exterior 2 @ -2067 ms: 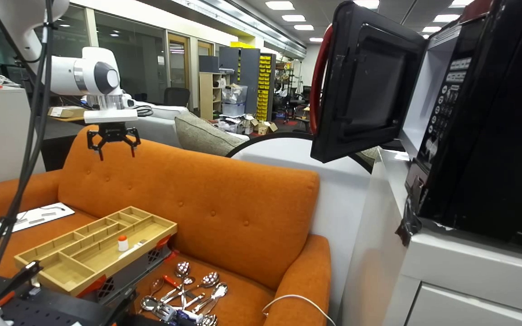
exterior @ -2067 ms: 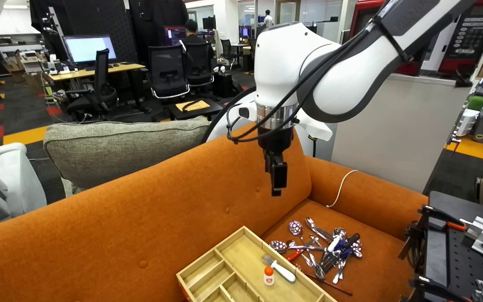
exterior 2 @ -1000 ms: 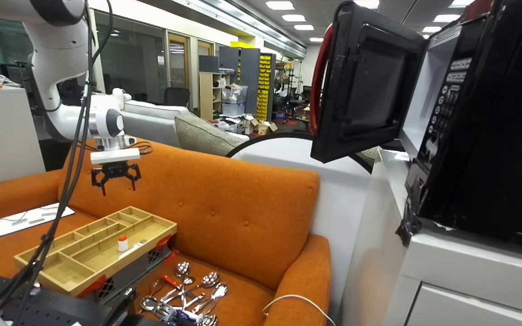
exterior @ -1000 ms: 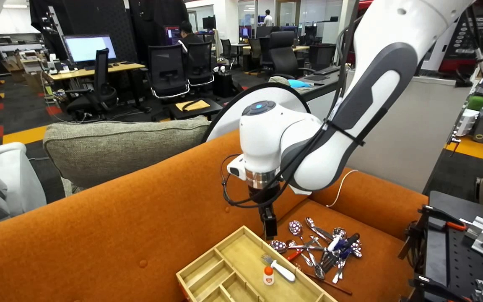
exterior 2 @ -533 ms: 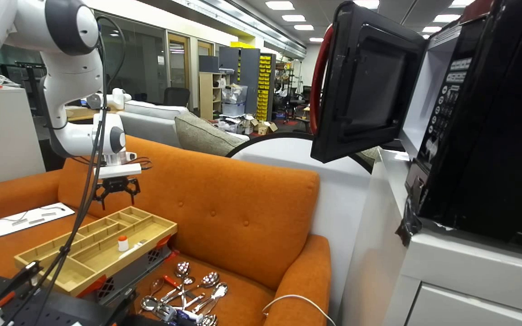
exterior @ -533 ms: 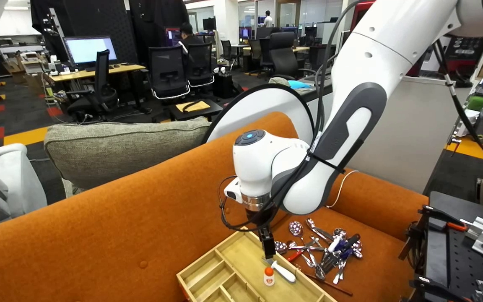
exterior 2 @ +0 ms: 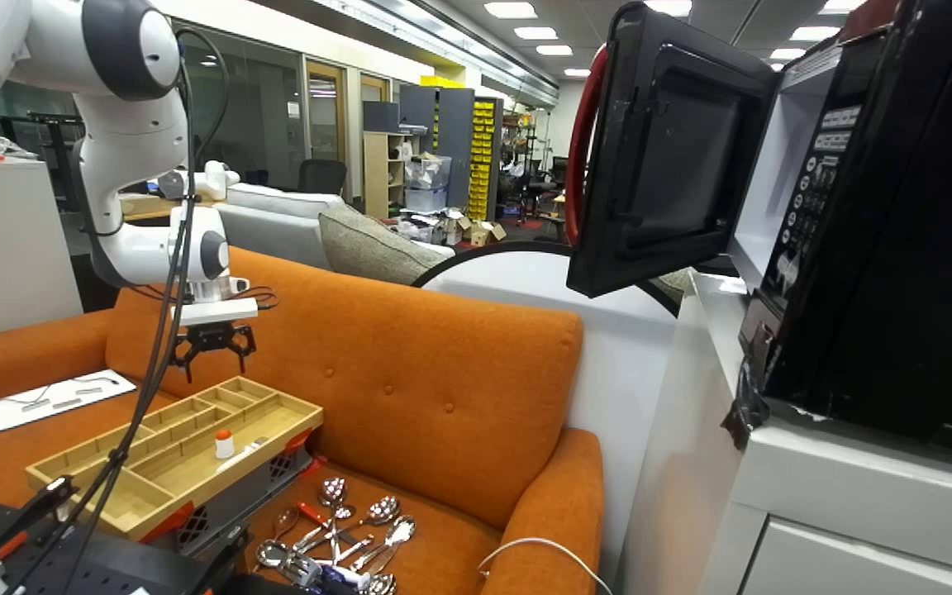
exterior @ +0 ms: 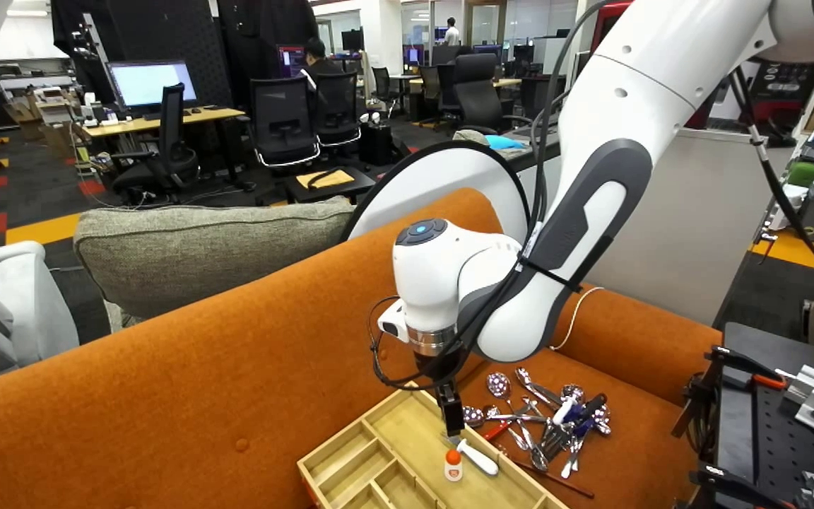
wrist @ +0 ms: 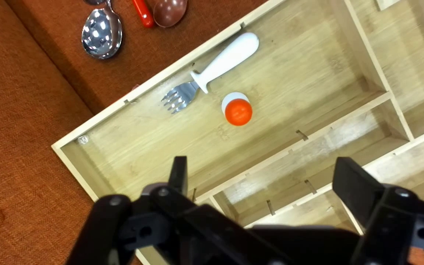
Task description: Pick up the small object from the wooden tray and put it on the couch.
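Orange-capped white bottle (exterior: 453,469) stands upright beside a white-handled fork (exterior: 479,458) in the wooden tray (exterior: 405,421), while the Robotiq gripper (wrist: 260,165) hangs over that tray, jaws spread wide (presumably to straddle the bottle), with the orange couch (exterior: 237,367), the bottle's intended destination, behind.

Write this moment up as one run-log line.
gripper: open, empty, above wooden tray; orange-capped bottle: upright in tray; white-handled fork: lying beside bottle; placement on couch: not yet done

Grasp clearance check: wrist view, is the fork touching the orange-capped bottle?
No, bare floor of the wooden tray shows between fork and bottle.
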You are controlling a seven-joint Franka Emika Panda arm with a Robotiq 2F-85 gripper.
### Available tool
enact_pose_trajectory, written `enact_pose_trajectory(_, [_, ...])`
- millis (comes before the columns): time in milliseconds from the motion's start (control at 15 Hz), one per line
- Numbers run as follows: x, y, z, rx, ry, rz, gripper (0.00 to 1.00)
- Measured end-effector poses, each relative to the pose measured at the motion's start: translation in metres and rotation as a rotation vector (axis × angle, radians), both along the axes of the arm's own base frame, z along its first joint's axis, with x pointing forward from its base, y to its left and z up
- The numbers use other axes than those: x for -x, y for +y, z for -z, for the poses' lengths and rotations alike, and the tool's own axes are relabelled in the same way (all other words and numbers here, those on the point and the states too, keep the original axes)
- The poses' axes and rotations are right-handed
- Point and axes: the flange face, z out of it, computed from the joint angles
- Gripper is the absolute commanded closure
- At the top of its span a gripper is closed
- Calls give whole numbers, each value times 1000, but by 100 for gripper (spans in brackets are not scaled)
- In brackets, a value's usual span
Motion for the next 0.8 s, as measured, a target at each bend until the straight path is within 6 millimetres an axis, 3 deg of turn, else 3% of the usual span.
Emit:
enact_pose_trajectory(200, [3, -1, 18, -10, 5, 2, 0])
enact_pose_trajectory(467, [5, -3, 58, -36, 10, 13, 0])
enact_pose_trajectory(800, [-5, -8, 100, -44, 31, 14, 0])
